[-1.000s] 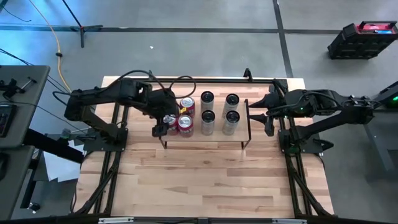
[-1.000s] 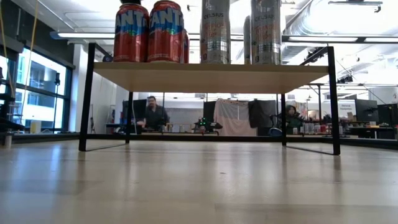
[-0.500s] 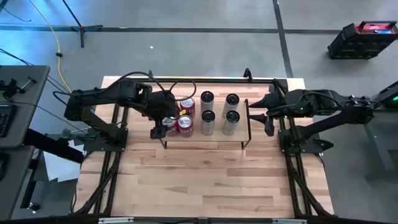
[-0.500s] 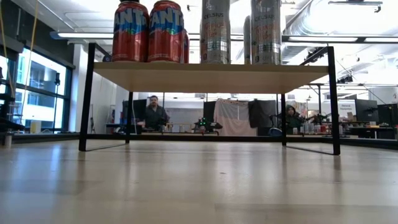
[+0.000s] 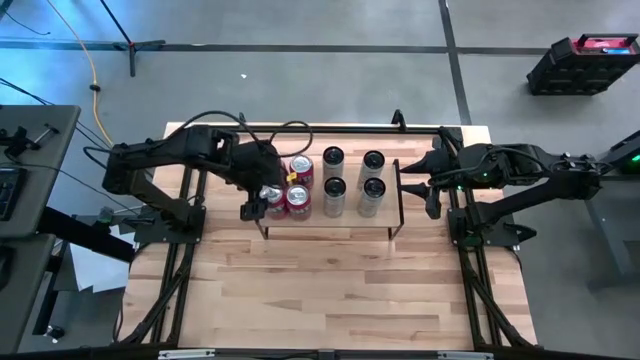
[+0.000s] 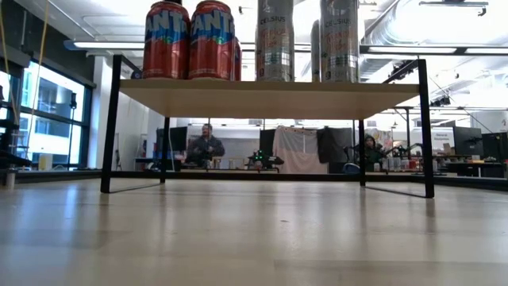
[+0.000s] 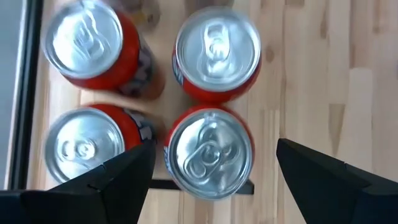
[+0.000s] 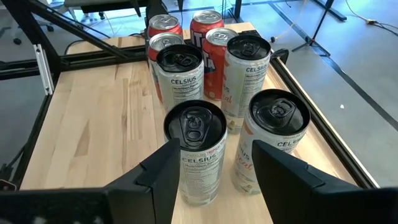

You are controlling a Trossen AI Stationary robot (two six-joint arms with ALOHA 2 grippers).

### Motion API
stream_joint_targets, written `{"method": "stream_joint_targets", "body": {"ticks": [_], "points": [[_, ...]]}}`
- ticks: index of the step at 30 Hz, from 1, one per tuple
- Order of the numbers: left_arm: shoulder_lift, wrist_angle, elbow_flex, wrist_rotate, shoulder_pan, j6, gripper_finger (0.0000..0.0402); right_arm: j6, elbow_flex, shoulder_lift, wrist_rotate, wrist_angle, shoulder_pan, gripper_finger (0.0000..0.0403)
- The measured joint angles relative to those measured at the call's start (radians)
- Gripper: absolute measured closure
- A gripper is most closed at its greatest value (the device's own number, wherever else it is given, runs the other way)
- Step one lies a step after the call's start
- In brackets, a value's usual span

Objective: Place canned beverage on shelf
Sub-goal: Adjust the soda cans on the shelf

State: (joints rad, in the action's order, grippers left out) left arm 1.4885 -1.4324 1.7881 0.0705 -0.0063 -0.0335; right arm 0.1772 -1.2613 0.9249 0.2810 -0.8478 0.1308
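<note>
Task looks abt done: four red cans (image 7: pixel 210 53) stand on shelf (image 5: pixel 328 219) at frame centre-left, left gripper (image 7: pixel 211 171) spread above them, gripping nothing; right gripper (image 8: pixel 214 171) spread, idle at shelf's right end.

I see the low light-wood shelf on a black wire frame (image 5: pixel 330 222) standing on the wooden bench (image 5: pixel 320 290), toward its far edge between the two arms. Four red soda cans (image 5: pixel 291 188) sit two-by-two on its left end; four tall silver cans (image 5: pixel 353 183) sit two-by-two right of them. Left gripper (image 5: pixel 262 200) hangs over the near-left red can; right gripper (image 5: pixel 425 185) is off the shelf's right end.
</note>
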Motion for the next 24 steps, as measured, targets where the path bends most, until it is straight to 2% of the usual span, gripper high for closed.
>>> {"method": "stream_joint_targets", "body": {"ticks": [15, 24], "points": [[0.004, 0.074, 0.013, -0.009, -0.023, -0.006, 0.0076, -0.002, 0.0, 0.0, 0.0, 0.0, 0.0, 0.0219], [0.056, 0.078, 0.012, -0.025, -0.023, 0.001, 0.0079, 0.003, 0.0, 0.0, 0.0, 0.0, 0.0, 0.0219]]}}
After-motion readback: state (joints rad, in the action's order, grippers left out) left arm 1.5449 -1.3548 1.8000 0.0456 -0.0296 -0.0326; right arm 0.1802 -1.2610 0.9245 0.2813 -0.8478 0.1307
